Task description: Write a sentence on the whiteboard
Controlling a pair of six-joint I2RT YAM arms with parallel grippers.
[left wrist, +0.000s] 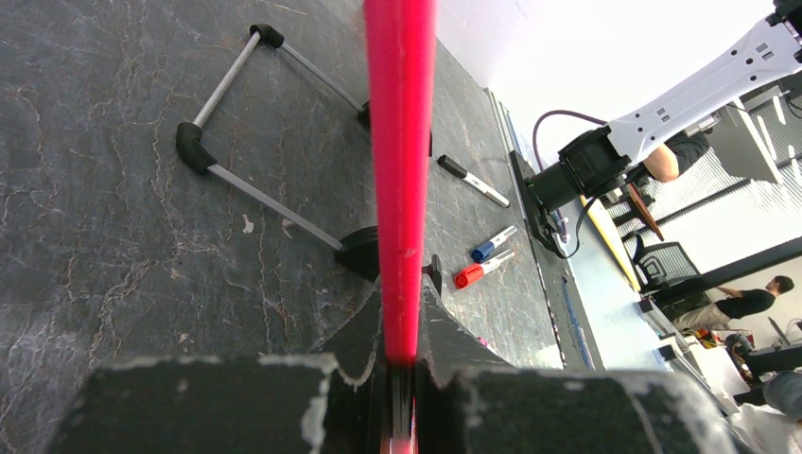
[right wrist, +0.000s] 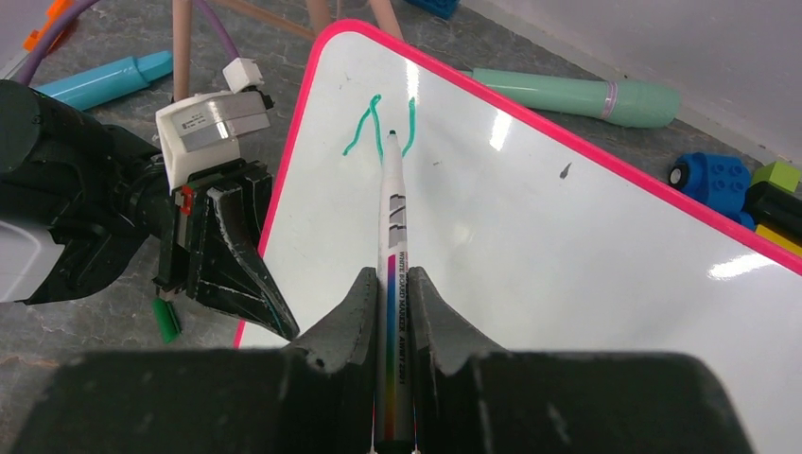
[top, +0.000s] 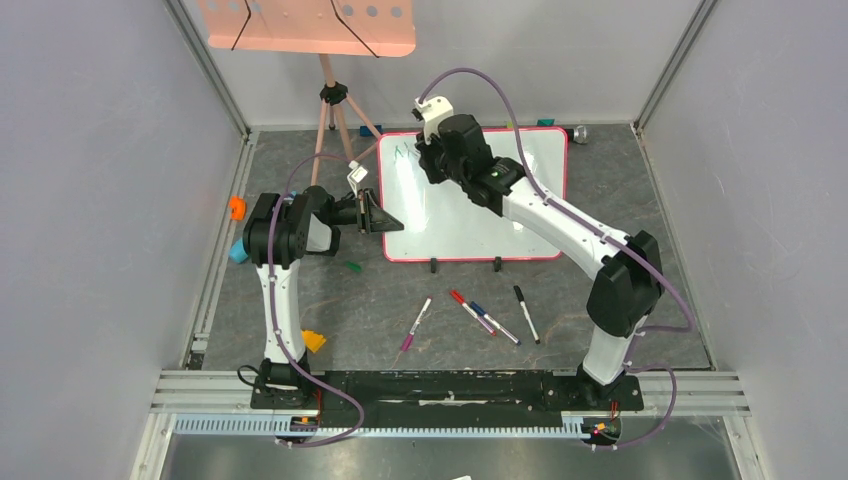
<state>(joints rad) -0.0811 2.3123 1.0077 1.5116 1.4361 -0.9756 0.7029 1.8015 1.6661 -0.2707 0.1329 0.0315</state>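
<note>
Markers (top: pixel 470 310) lie loose before the whiteboard (top: pixel 450 215) — tripod (top: pixel 335 110) behind.

Pink-framed whiteboard (top: pixel 450 225), few green strokes (right wrist: pixel 360 124)

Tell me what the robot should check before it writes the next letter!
1. Marker gripped firmly in the right claw: ok.
2. Marker tip uncovered and pointing at the whiteboard: ok.
3. Tip actually touching the board: cannot tell.
4. Left claw clamped on the pink frame to steady the board: ok.
5. Bare white space to the right of the green strokes: ok.
6. Sentence finished: not ok, only a few strokes are there.
</note>
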